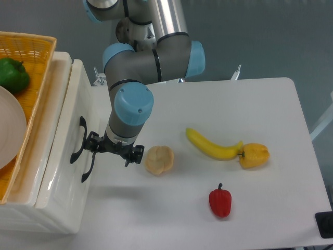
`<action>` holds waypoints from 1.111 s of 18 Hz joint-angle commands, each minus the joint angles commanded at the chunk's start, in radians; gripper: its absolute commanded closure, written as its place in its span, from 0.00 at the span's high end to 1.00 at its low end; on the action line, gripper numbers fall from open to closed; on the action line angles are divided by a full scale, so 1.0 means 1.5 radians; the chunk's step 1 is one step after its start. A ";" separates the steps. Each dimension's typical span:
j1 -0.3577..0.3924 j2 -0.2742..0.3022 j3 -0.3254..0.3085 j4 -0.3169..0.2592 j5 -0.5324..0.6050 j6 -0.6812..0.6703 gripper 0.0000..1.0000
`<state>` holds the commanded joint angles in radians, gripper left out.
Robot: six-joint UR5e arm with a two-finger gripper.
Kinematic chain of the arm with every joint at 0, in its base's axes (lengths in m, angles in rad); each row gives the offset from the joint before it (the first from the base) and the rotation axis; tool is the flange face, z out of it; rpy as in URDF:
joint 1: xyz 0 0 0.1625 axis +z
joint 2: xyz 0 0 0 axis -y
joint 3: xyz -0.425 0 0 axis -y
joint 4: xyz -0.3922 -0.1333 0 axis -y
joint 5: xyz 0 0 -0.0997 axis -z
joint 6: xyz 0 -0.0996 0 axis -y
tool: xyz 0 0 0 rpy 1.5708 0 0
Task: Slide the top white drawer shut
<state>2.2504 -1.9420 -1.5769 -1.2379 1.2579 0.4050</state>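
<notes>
The top white drawer (84, 99) sticks a little way out of the white cabinet (58, 67) at the left, leaving only a narrow gap behind its front. Its black arched handle (78, 139) faces right. My gripper (113, 148) points down right beside the drawer front. The jaws are open, and the left finger (92, 141) is up against the front near the handle. Nothing is held between the fingers. A second black handle (87, 167) shows just below, on the lower front.
On the cabinet top sits a wicker basket (36, 44) holding a green pepper (11, 74) and a white plate (8, 130). On the table lie a beige bun (158, 160), banana (210, 146), yellow pepper (255, 155) and red pepper (220, 202).
</notes>
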 joint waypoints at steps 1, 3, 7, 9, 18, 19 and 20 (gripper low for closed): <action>0.000 0.000 0.000 0.000 0.000 0.000 1.00; 0.000 0.000 0.000 0.000 0.000 0.000 1.00; 0.001 0.001 0.001 0.000 0.001 0.004 1.00; 0.012 0.003 0.006 0.000 0.002 0.009 1.00; 0.092 0.025 0.013 -0.002 0.039 0.036 1.00; 0.098 0.029 0.014 0.000 0.045 0.048 1.00; 0.108 0.037 0.015 -0.001 0.061 0.076 1.00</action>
<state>2.4128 -1.8869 -1.5539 -1.2394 1.3497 0.5196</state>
